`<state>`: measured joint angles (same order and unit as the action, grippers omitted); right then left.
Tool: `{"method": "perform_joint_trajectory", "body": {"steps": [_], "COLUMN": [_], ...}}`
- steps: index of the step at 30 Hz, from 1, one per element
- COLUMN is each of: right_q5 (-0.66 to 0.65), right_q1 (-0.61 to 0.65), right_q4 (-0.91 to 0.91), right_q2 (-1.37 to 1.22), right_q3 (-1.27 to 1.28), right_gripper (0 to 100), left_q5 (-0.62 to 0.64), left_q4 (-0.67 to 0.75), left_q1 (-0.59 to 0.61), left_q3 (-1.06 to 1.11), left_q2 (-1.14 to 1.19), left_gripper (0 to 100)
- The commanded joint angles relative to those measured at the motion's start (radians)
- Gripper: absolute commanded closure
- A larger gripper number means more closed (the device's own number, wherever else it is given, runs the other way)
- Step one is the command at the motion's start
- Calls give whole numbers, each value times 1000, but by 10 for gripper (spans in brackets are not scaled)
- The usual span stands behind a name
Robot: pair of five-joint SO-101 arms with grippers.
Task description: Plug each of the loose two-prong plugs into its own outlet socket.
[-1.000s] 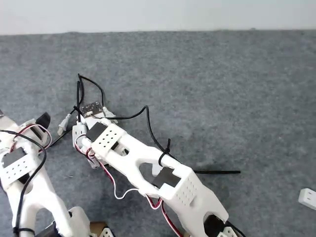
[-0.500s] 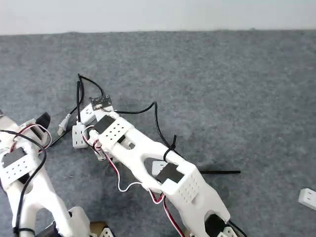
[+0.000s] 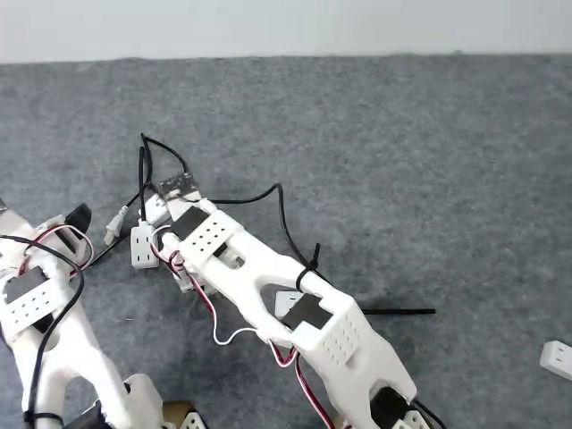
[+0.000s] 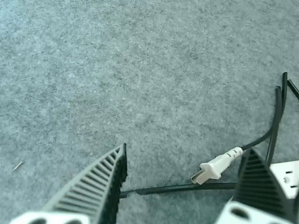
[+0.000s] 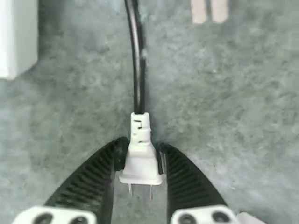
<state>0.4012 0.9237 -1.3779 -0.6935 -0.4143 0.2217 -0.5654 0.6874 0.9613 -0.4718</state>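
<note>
Up close from the right wrist: right gripper (image 5: 140, 145) clamped tight on a white held plug (image 5: 140, 164), one black finger on each side. Two thin pins sticking out toward the camera. Black cord (image 5: 136, 56) running straight away from the plug over the grey carpet (image 5: 243, 93). A white block (image 5: 16, 37) off in one corner, two flat tan prongs (image 5: 209, 10) at the far edge.

Up close from the left wrist: left gripper (image 4: 187, 149) spread wide, nothing between the fingers. Just past them, a loose plug (image 4: 215, 167) lying flat on the carpet, near a white outlet socket (image 4: 286, 173).

From high up: both arms at once. Left arm (image 3: 36, 304) down at the left side, right arm (image 3: 268, 277) stretched out toward the same tangle of cords. Another white far socket (image 3: 556, 357) at the right edge, well apart from both arms.
</note>
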Motion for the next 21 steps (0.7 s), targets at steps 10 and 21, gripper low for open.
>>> {"method": "perform_joint_trajectory", "body": {"steps": [10,21], "right_q5": [-198,-551], "right_q1": [-156,-243], "right_q4": [-213,-249], "right_q2": [142,452], "right_q3": [-204,-212], "right_gripper": [991,991], "left_q5": [-26,-26], "left_q4": [21,-227], "left_q1": [-147,-404], "left_q3": [-38,-30], "left_q2": [-35,-571], "left_gripper": [629,629]}}
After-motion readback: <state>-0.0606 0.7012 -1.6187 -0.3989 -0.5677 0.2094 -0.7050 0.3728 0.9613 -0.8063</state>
